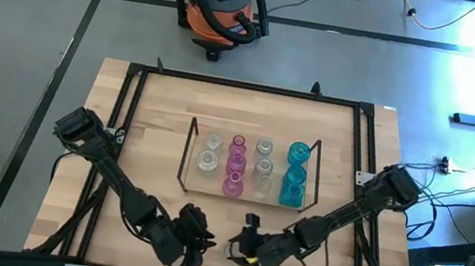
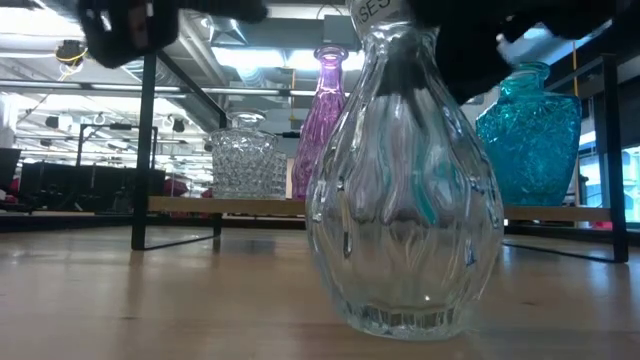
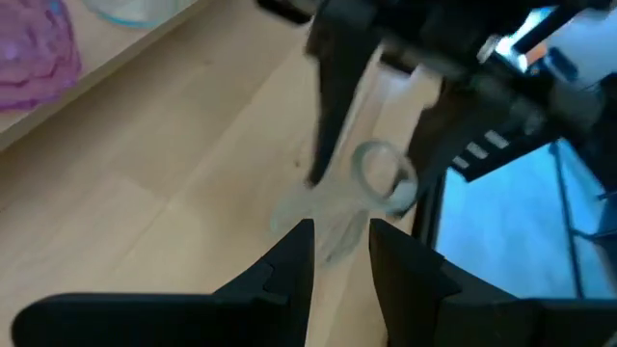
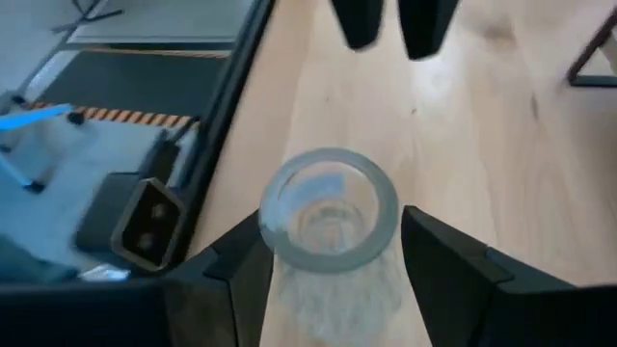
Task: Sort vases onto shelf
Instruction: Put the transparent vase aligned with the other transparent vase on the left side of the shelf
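A clear ribbed vase [image 2: 405, 200] stands upright on its base on the bare wood near the table's near edge. My right gripper [image 4: 333, 231] is open, with one finger on each side of the vase's neck, just under the rim [image 4: 330, 207]. My left gripper [image 3: 339, 236] hovers a little to the vase's left, open only by a narrow gap, pointing at the vase [image 3: 371, 188]. The wire shelf [image 1: 186, 158] sits mid-table with pink vases [image 1: 234, 166], teal vases [image 1: 294, 175] and clear vases [image 1: 209, 152] standing in rows on its base.
A black frame [image 1: 127, 116] edges the table. An orange and black shop vacuum [image 1: 224, 4] stands on the floor beyond the far edge. Bare wood lies between the shelf and the grippers [image 1: 225, 216]. In the low view the shelf base [image 2: 250, 205] runs behind the clear vase.
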Available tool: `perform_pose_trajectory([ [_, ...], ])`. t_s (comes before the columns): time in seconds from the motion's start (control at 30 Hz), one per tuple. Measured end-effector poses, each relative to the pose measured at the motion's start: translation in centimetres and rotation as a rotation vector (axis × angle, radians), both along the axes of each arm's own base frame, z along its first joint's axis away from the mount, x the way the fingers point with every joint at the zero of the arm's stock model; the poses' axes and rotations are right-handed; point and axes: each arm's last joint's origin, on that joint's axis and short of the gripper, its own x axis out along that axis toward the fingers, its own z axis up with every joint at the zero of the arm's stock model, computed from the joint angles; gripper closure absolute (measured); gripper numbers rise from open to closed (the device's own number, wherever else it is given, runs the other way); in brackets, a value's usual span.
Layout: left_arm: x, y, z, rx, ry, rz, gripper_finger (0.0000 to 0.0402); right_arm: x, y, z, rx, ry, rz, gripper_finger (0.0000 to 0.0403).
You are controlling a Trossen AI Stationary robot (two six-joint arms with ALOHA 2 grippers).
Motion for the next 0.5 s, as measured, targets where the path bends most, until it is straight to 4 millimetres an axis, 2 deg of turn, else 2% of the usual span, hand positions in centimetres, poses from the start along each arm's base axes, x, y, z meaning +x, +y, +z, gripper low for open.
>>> perform_pose_trajectory([
  [0.2, 0.4, 0.1, -0.1, -0.022, -0.006, -0.005, 0.0308, 1.3, 0.0, -1.1, 0.000, 0.009, -0.042, 0.0203],
  [0.27, 0.4, 0.0, -0.1, -0.022, -0.008, -0.007, 0.0308, 1.6, 0.0, -1.0, 0.009, 0.004, -0.056, 0.0215],
  [0.5, -0.9, -1.2, -0.4, -0.021, 0.020, -0.029, 0.0308, 2.7, 0.1, 0.3, 0.058, -0.120, -0.103, 0.0334],
])
